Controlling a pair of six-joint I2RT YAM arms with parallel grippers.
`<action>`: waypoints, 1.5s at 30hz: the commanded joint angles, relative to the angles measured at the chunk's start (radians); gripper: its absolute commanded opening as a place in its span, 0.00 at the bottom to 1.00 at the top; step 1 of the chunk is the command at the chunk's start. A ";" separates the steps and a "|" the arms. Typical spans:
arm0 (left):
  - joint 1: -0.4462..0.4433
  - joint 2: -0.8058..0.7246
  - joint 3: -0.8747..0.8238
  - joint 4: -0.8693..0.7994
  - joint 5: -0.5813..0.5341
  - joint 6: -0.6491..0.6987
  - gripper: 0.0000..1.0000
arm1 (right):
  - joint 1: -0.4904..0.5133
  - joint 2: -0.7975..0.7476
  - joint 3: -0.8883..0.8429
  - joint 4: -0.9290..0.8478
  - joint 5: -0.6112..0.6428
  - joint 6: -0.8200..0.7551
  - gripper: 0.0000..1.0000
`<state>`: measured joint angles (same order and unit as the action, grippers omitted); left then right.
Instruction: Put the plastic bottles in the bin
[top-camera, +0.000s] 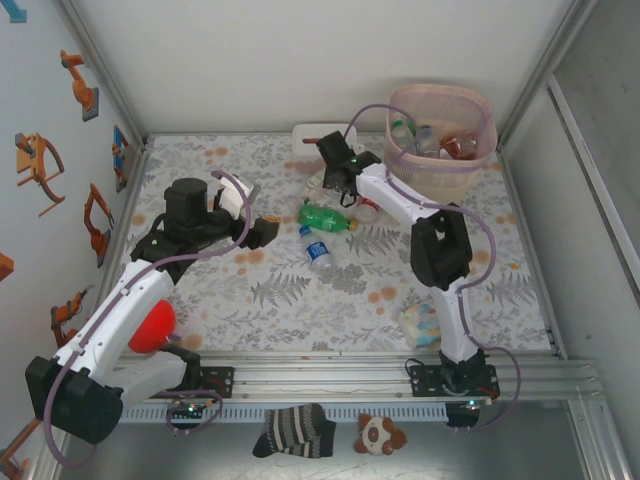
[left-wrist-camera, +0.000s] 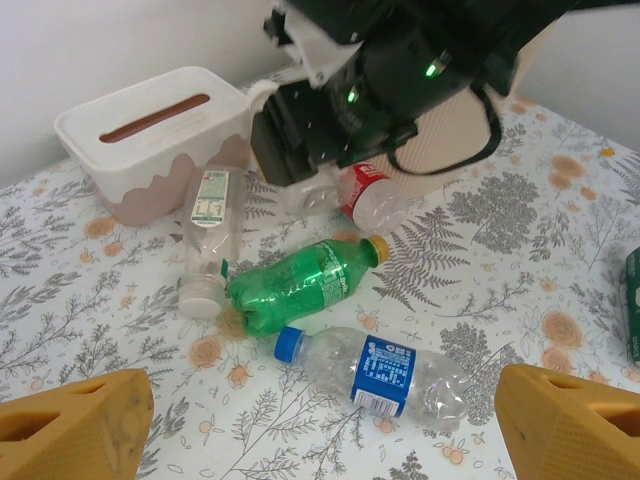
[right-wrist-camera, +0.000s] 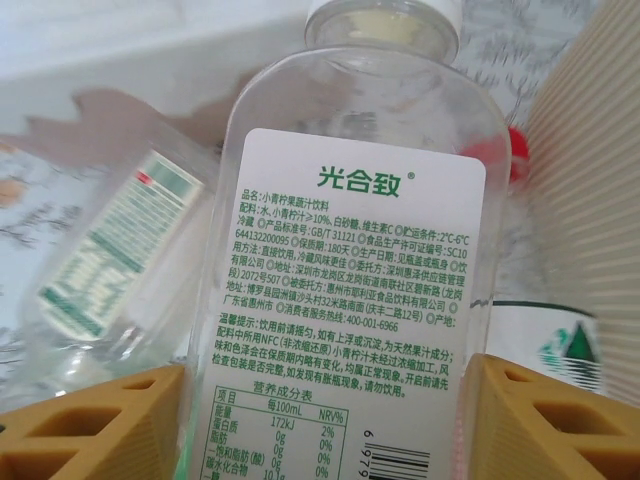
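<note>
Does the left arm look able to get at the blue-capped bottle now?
Probably yes. The open jaws of the left arm face the blue-capped bottle lying on the table, with nothing between them.

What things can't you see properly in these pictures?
1. Top view: how many bottles fill the bin; its wall hides the lower ones.
2. Right wrist view: whether the right hand squeezes the clear bottle; the picture's bottom edge cuts off the fingers.
3. Left wrist view: one end of the red-label bottle; the right hand covers it.
</note>
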<state>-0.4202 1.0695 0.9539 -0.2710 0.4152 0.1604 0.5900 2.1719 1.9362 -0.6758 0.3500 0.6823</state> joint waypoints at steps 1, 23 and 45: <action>-0.006 0.003 0.026 -0.011 0.017 0.015 0.88 | 0.000 -0.093 0.001 -0.011 0.027 -0.052 0.65; -0.006 0.019 0.026 -0.011 0.017 0.014 0.88 | -0.002 -0.411 0.129 -0.023 -0.031 -0.315 0.64; -0.012 0.058 0.029 -0.003 0.045 -0.002 0.88 | -0.414 -0.453 0.133 -0.231 -0.187 -0.531 0.65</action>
<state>-0.4259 1.1172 0.9539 -0.2703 0.4294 0.1596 0.2131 1.7298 2.0670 -0.8661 0.2081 0.2035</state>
